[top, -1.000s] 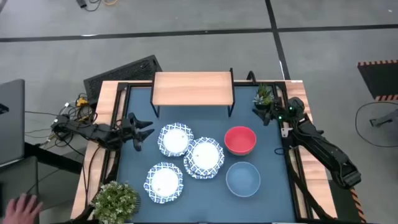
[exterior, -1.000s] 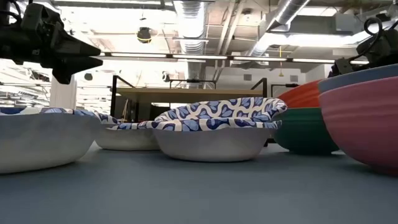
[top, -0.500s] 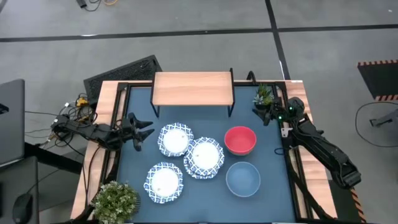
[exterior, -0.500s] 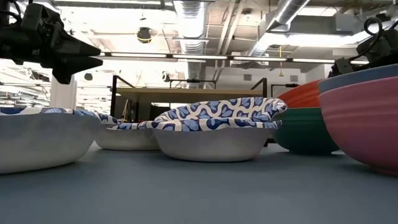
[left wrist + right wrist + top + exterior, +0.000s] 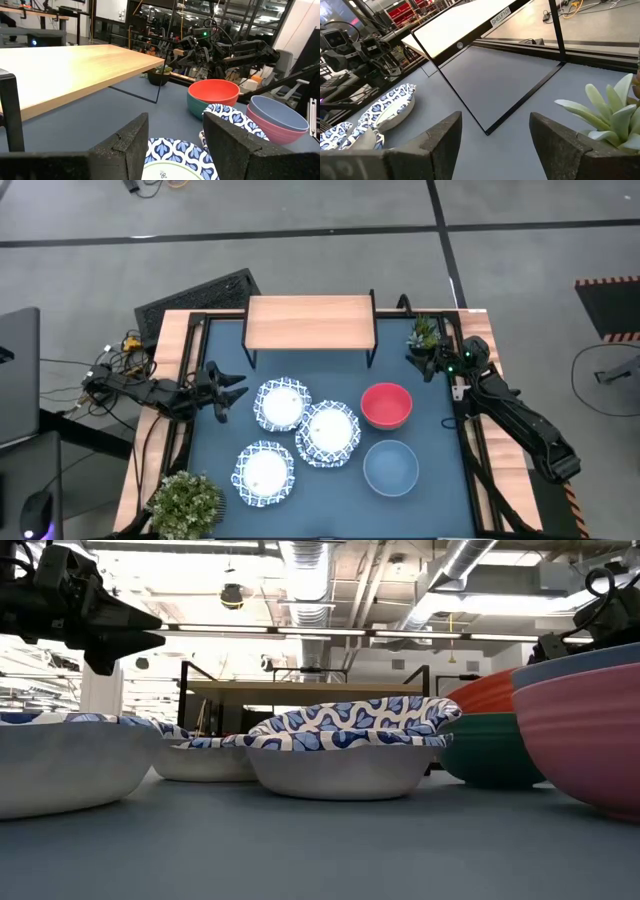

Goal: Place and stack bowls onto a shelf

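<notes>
The left claw (image 5: pixel 228 392), fingers partly open, is hovering just left of the far blue-lattice white bowl (image 5: pixel 281 403); it should grip the rim squarely, then lift toward the light wooden shelf (image 5: pixel 310 323). The right claw (image 5: pixel 420 362) is waiting wide open at the far right.

Seven bowls (image 5: pixel 331 430) sit on the table (image 5: pixel 430 490) before the shelf (image 5: pixel 310 322), three left, four right.

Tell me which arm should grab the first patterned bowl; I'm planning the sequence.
Left, probably. The left end effector is open beside the nearest patterned bowl; the right end effector sits at the far corner by a small plant.
</notes>
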You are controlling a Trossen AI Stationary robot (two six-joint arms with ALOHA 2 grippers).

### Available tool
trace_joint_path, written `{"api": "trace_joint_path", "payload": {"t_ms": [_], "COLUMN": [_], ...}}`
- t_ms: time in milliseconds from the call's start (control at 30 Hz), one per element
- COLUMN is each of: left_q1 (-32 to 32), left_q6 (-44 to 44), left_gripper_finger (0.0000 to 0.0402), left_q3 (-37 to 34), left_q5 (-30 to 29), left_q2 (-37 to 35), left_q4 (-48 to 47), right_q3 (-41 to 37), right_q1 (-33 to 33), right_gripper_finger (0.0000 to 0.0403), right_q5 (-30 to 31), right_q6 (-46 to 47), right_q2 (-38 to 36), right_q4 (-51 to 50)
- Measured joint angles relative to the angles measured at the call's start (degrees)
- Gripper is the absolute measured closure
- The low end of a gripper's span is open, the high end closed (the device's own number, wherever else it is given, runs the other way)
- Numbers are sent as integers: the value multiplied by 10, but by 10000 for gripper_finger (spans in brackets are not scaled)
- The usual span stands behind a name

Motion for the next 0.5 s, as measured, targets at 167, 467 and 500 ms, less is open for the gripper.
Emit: {"api": "trace_joint_path", "payload": {"t_ms": [167,467,500], "left_q1": [0,0,0], "left_q6": [-38,-145,-144], "left_gripper_finger": [228,228,228], "left_q3": [0,0,0], "left_q5": [2,-3,-3], "left_q2": [0,0,0], "left_q4": [0,0,3], "right_q3": [0,0,0], "right_q1": [0,0,0], "right_gripper_finger": [143,143,143], "right_q5": [0,0,0], "right_q6": [0,0,0], "right_q2": [0,0,0], "right_q4": [0,0,0]}}
